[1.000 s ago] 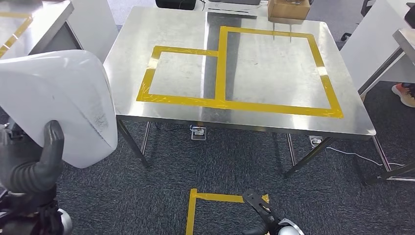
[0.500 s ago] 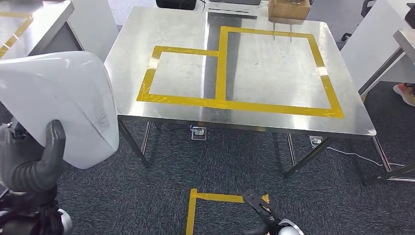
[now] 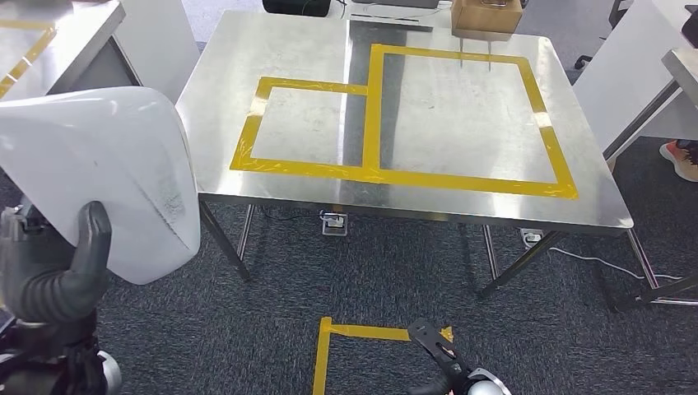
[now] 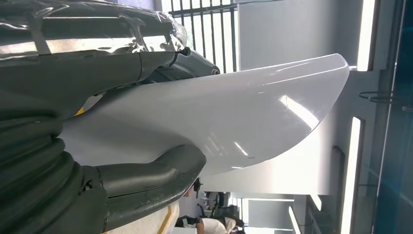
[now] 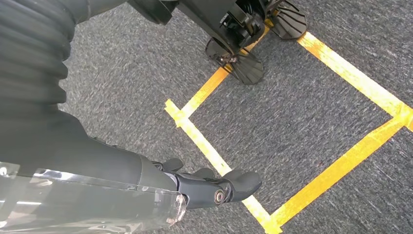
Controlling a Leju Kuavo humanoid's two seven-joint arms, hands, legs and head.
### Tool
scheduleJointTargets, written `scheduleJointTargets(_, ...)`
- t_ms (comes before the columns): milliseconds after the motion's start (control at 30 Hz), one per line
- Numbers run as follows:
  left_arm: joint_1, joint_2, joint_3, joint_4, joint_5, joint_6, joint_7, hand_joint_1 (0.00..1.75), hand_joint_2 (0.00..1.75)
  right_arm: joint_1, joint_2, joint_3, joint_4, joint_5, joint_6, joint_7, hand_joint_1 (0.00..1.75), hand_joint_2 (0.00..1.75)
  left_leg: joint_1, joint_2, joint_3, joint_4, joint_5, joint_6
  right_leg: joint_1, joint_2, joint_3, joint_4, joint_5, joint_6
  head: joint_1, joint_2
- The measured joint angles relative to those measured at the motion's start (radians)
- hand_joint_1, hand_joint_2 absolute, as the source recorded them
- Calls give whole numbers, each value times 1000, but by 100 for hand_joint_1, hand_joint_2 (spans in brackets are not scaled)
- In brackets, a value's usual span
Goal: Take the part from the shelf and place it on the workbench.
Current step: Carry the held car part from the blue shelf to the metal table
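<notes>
A large white curved part [image 3: 107, 164] is held up at the lower left of the head view, short of the steel workbench [image 3: 461, 123]. My left hand [image 3: 58, 271] grips its lower edge, the thick thumb lying over the front face. The left wrist view has the same glossy part [image 4: 234, 117] clamped between the thumb [image 4: 146, 175] and the fingers behind it. My right hand [image 3: 440, 358] hangs low over the carpet and holds nothing; its fingers [image 5: 209, 185] stretch out loosely.
Yellow tape [image 3: 370, 173] marks two rectangles on the workbench, and a cardboard box [image 3: 486, 15] sits at its far edge. Another steel table [image 3: 49, 41] stands at the far left. A taped square [image 3: 323, 354] is on the carpet. A person's shoe [image 3: 681, 156] is at the right edge.
My left hand and the white part have not moved. The right hand has not moved.
</notes>
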Motion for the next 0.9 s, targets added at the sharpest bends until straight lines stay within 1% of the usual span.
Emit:
scheduleJointTargets(367,0,0,0,0,0,0,1,175,175,0,2,0,0,-4,0,0,0,175,-1,0,0,0,0,0,0,0,0,0,0,0,0,0)
scheduleJointTargets(500,0,0,0,0,0,0,2,175,175,0,4,0,0,-6,1,0,0,175,-3,0,0,0,0,0,-2,0,0,-1,1,1,0,0)
scheduleJointTargets(600,0,0,0,0,0,0,3,175,175,0,5,0,1,-6,1,0,0,175,-6,-1,0,1,-1,2,-4,0,0,-1,1,3,0,0)
scheduleJointTargets(733,0,0,0,0,0,0,3,175,175,0,7,0,2,-6,1,0,0,175,-13,-1,-1,1,-2,10,-11,0,0,-3,3,12,0,0)
scheduleJointTargets(800,-1,0,0,0,0,0,3,175,175,0,7,0,2,-6,1,0,0,175,-16,-1,-1,1,-2,16,-14,0,1,-7,4,19,0,0)
scheduleJointTargets(833,-1,0,0,0,0,0,3,175,175,0,8,0,2,-6,1,0,0,175,-15,-1,1,-3,0,21,-15,-1,2,-9,2,23,0,0)
scheduleJointTargets(867,-2,0,0,0,0,0,3,175,175,0,8,0,2,-6,1,0,0,175,-13,-1,6,-9,1,25,-15,-2,1,-3,-3,26,0,0)
scheduleJointTargets(900,-3,0,0,-1,0,0,3,175,175,0,8,-1,2,-6,1,0,0,175,-11,0,11,-15,3,30,-15,-4,-9,20,-16,27,1,0)
